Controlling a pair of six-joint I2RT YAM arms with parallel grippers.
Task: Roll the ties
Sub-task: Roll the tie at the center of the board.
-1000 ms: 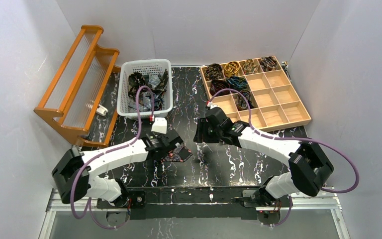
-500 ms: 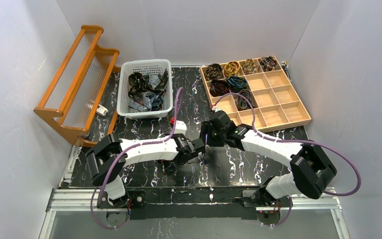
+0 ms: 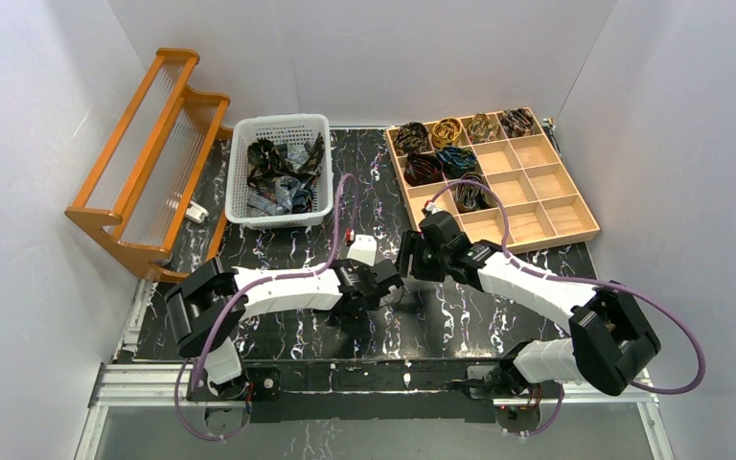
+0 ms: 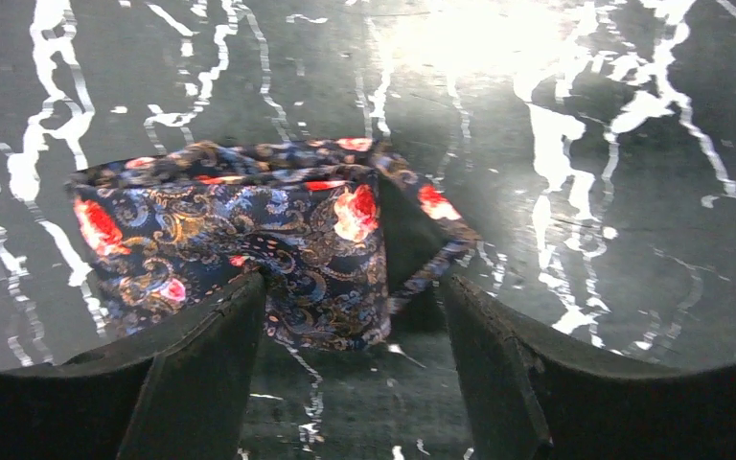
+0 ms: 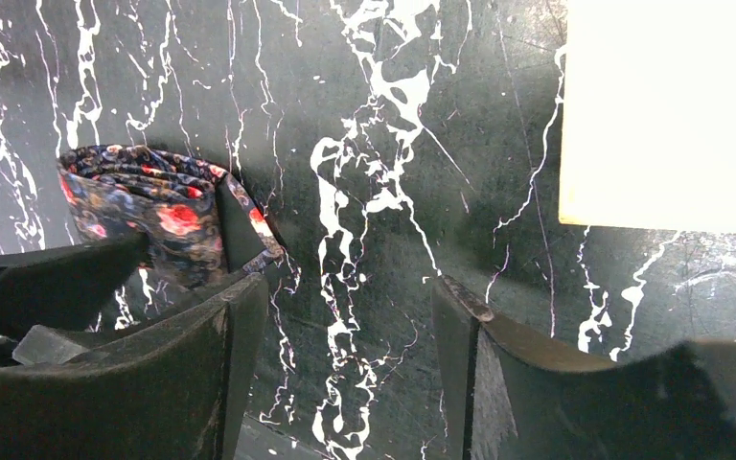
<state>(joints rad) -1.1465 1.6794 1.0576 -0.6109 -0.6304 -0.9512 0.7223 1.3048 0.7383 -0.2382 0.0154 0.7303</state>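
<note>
Though loose-ended, tie coil (image 4: 249, 230) upright, axis vertical.

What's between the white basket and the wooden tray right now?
Top view: only bare marbled tabletop between basket and tray, with the left arm's purple cable arcing over it.

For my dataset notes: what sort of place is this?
Likely a robot lab test cell: plain white walls, two arms bolted to a marble-pattern table, a basket of ties, a wooden compartment tray.
</note>
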